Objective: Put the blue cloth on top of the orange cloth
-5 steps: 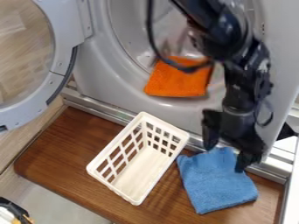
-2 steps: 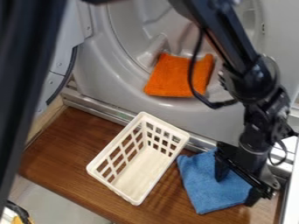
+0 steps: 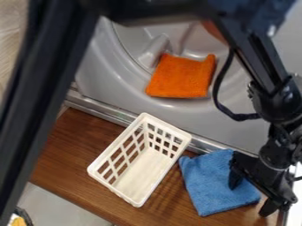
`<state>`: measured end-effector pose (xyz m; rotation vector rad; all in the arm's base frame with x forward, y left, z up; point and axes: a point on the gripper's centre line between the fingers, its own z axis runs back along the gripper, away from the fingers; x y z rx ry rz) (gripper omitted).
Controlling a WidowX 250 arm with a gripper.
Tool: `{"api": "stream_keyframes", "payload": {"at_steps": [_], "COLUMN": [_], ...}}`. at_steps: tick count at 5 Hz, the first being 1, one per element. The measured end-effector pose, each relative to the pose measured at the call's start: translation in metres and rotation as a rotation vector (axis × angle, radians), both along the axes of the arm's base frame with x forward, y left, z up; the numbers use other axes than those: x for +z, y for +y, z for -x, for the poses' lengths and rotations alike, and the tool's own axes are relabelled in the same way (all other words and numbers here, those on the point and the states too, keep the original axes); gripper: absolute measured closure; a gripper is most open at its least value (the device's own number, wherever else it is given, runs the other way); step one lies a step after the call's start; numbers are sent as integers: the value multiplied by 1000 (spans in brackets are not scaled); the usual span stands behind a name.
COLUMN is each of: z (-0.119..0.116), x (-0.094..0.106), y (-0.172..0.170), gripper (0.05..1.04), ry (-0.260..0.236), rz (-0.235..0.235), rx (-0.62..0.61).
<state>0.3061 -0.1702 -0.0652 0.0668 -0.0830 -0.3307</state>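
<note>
Brown wooden table (image 3: 88,148): blue fabric cloth (image 3: 213,185) lay at five o'clock; black gripper (image 3: 252,195), spread but off-centre, risked pinching only its edge.

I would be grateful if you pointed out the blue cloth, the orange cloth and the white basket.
Blue cloth (image 3: 211,187): camera view, middle of its upper face.
Orange cloth (image 3: 180,78): camera view, middle of its front.
White basket (image 3: 110,187): camera view, its rim.

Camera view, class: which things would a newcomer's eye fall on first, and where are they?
Probably the bright orange cloth, lying in the grey drum, upper middle. Next might come the black arm looming down the right side, its gripper at the blue cloth's right edge, and the white basket left of that cloth on the brown board.
</note>
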Motion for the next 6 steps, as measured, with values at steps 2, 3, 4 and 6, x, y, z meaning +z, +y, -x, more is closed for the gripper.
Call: {"api": "stream_keyframes", "payload": {"at_steps": [2,3,4,6], "z": [-2,-2,0,7], "x": [-6,-6,-8,7], "y": [-2,-3,-3,-21], "gripper": [428,733,944,1031], "ry": [-6,-7,-4,-14], "rz": [4,15,21,26], "rx": [22,28,20,-78]}}
